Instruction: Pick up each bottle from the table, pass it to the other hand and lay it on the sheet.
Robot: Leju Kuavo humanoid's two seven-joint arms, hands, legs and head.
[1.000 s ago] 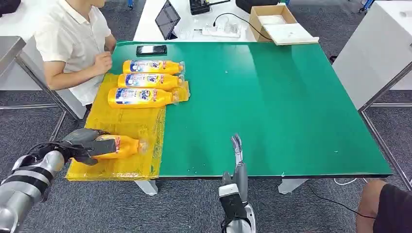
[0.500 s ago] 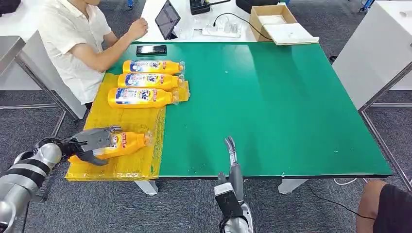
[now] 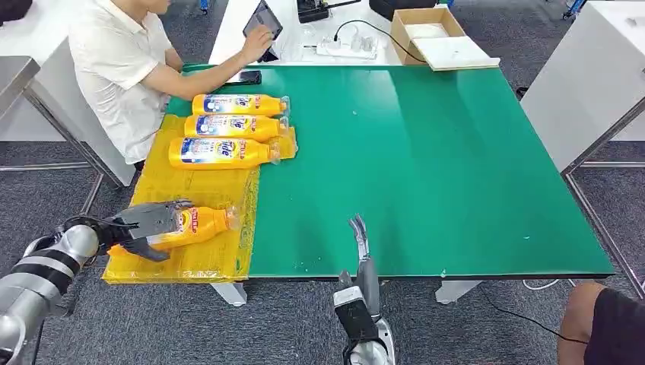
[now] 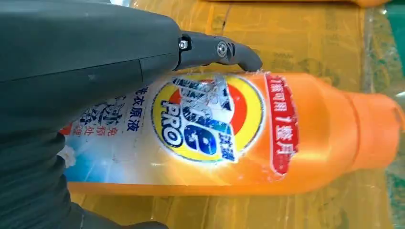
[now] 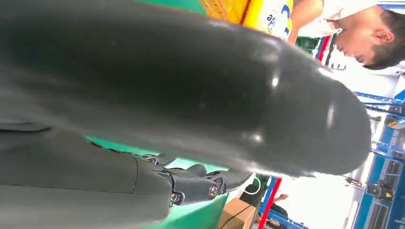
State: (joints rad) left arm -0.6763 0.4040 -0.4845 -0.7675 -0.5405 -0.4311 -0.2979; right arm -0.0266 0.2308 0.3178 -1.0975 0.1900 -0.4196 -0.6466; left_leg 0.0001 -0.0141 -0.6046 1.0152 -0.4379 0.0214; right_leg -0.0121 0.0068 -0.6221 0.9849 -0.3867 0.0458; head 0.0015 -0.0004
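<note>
bottle under open left hand, on sheet

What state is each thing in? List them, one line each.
Left hand: open around the fourth bottle.
Fourth bottle: on its side over the yellow sheet.
Three other bottles: lying side by side on the sheet.
Right hand: holds nothing, fingers extended.
Cardboard box: open.

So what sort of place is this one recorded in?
Most likely a robot lab or test workspace, not a home. A green table stands on grey carpet, with white desks behind it holding a power strip and a cardboard box, and a seated person uses a tablet.
</note>
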